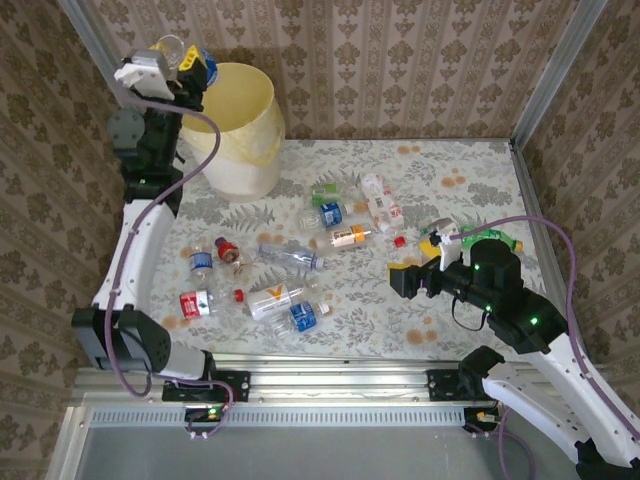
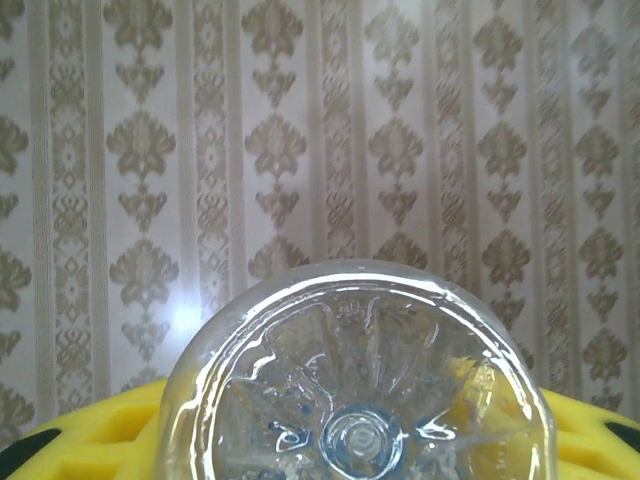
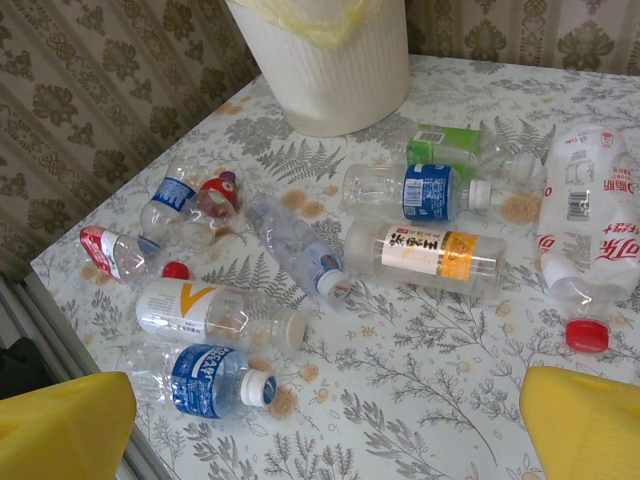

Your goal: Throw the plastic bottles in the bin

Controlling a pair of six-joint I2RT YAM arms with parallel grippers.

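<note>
My left gripper point(image 1: 172, 62) is raised high at the back left, shut on a clear plastic bottle point(image 1: 185, 55) with a blue label. That bottle's ribbed base point(image 2: 355, 390) faces the left wrist camera between yellow fingers point(image 2: 80, 435). It hangs just left of the bin point(image 1: 240, 125), a pale-yellow bucket with a yellowish bag. Several plastic bottles lie on the table: a white one with an orange V point(image 1: 275, 298), a blue-labelled one point(image 3: 205, 380), an orange-and-white one point(image 3: 430, 255), a big red-and-white one point(image 3: 590, 230). My right gripper point(image 1: 415, 262) hovers open to their right, with nothing between its fingertips point(image 3: 60, 425).
The floral tablecloth point(image 1: 450, 190) is bare at the back right. Patterned walls close in the back and both sides. Red caps point(image 1: 399, 241) sit on some of the bottles. A metal rail point(image 1: 330, 360) runs along the near edge.
</note>
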